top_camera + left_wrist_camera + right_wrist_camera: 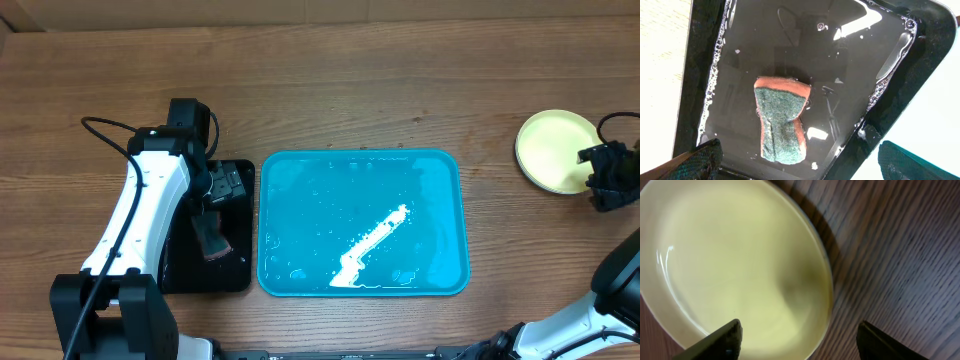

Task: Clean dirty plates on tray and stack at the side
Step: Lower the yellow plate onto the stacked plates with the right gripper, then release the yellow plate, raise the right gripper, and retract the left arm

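Where the tray lies: the cyan tray (pixel 440 200) sits at the middle of the wooden table (pixel 350 80), long side facing the robot, just beside the black tray (pixel 240 275) on its left.
Tray surface: wet and glossy, with droplets and a white streak (pixel 375 245) running diagonally from lower centre up to the right.
Plate: a pale yellow-green plate (pixel 548 150) rests on the table well to the right of the cyan tray, apart from it; its face looks plain in the right wrist view (pixel 730 260). Whether more plates lie beneath it cannot be told.
Right gripper: the right gripper (pixel 592 170) hangs over the plate's near-right edge, jaws wide apart, nothing between them (pixel 800 345).
Left gripper: the left gripper (pixel 222 190) hovers above the black tray, jaws spread wide and holding nothing (pixel 805 165).
Black tray: holds shallow water with bubbles along its rim (pixel 700 60).
Sponge: the sponge (pixel 781 117) lies flat in that water, green scouring face up over an orange-red body, below and between the open fingers, not gripped.
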Action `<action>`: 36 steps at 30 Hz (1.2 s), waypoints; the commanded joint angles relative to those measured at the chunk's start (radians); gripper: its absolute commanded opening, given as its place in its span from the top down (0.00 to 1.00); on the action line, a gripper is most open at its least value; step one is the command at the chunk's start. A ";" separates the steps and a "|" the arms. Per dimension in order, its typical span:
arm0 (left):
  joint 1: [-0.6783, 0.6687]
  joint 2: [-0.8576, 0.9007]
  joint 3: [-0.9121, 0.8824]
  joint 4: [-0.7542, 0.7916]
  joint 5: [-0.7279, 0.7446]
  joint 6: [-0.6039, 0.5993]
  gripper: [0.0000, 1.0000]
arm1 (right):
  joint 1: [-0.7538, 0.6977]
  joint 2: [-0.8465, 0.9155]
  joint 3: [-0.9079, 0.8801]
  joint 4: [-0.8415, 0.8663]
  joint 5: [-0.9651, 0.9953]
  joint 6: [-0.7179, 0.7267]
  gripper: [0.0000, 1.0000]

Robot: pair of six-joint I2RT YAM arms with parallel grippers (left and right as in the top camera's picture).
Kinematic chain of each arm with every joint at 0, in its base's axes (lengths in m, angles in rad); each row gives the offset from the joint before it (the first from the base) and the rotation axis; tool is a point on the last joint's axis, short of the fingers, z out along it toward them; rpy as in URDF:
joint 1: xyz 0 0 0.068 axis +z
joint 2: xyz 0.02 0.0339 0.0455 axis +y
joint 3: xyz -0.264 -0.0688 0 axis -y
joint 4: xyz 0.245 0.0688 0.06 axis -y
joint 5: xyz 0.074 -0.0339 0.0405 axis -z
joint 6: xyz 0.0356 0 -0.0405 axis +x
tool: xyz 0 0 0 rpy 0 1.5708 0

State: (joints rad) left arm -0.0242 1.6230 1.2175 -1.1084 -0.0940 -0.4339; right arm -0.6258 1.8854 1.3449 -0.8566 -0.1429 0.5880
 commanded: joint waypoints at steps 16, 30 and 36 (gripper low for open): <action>0.001 -0.122 0.314 -0.137 -0.070 0.088 0.00 | 0.210 -0.131 0.251 -0.201 -0.209 -0.481 0.33; -0.101 -0.516 0.423 -0.255 -0.119 0.176 0.00 | 0.598 -0.496 0.274 -0.200 0.059 -0.680 0.00; -0.121 -0.730 0.423 -0.370 -0.185 0.161 0.00 | 0.673 -0.603 0.274 -0.230 0.072 -0.724 0.00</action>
State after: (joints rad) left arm -0.1379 0.9787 1.6207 -1.4559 -0.2268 -0.2794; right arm 0.0288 1.3163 1.5921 -1.0767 -0.1158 -0.1043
